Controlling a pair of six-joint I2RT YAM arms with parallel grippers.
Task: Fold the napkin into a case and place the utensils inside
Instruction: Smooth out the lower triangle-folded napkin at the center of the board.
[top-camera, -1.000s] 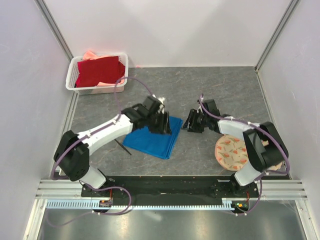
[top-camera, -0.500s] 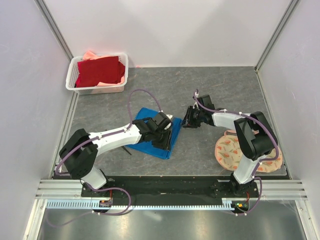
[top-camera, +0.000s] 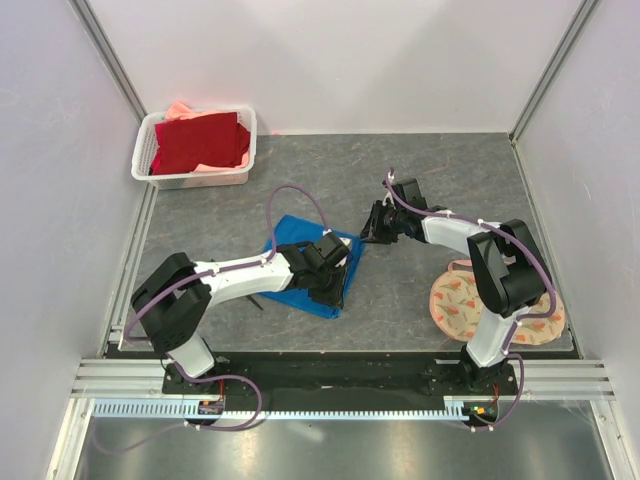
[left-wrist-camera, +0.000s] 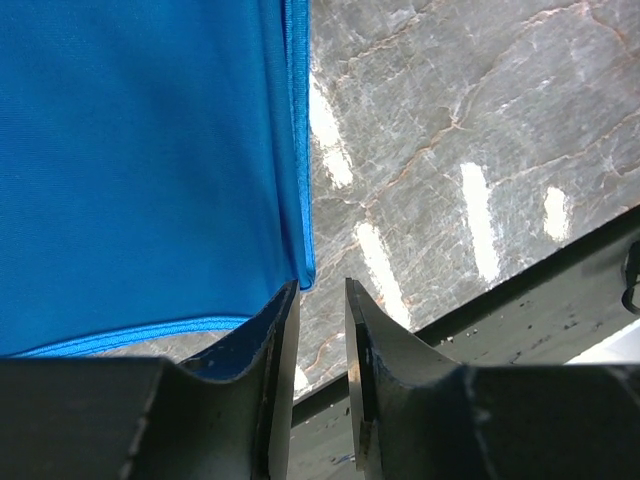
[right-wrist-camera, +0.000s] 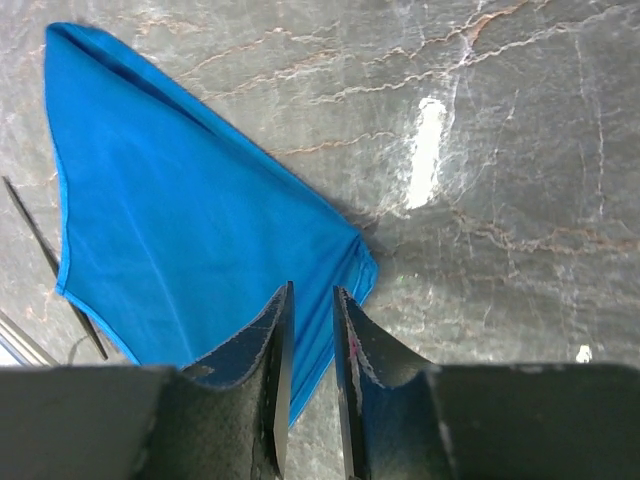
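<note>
The blue napkin (top-camera: 292, 238) lies folded on the grey table, partly under my left arm. In the left wrist view its near corner (left-wrist-camera: 150, 170) ends right at my left fingertip. My left gripper (top-camera: 336, 284) (left-wrist-camera: 320, 300) sits at the napkin's near right corner, jaws a narrow gap apart with only table between them. My right gripper (top-camera: 372, 232) (right-wrist-camera: 310, 305) is at the napkin's (right-wrist-camera: 180, 220) far right corner, jaws a narrow gap apart, nothing held. A thin black utensil (top-camera: 248, 297) (right-wrist-camera: 30, 225) lies at the napkin's left edge.
A white basket (top-camera: 145, 150) with a dark red cloth (top-camera: 198, 142) stands at the back left. A round peach floral mat (top-camera: 462, 300) lies at the right under my right arm. Walls close both sides; a black rail (top-camera: 330, 368) runs along the near edge.
My left gripper has moved from the napkin's far side toward its near right corner. The napkin lies much as before, its outline about unchanged. My right gripper has shifted slightly back.
</note>
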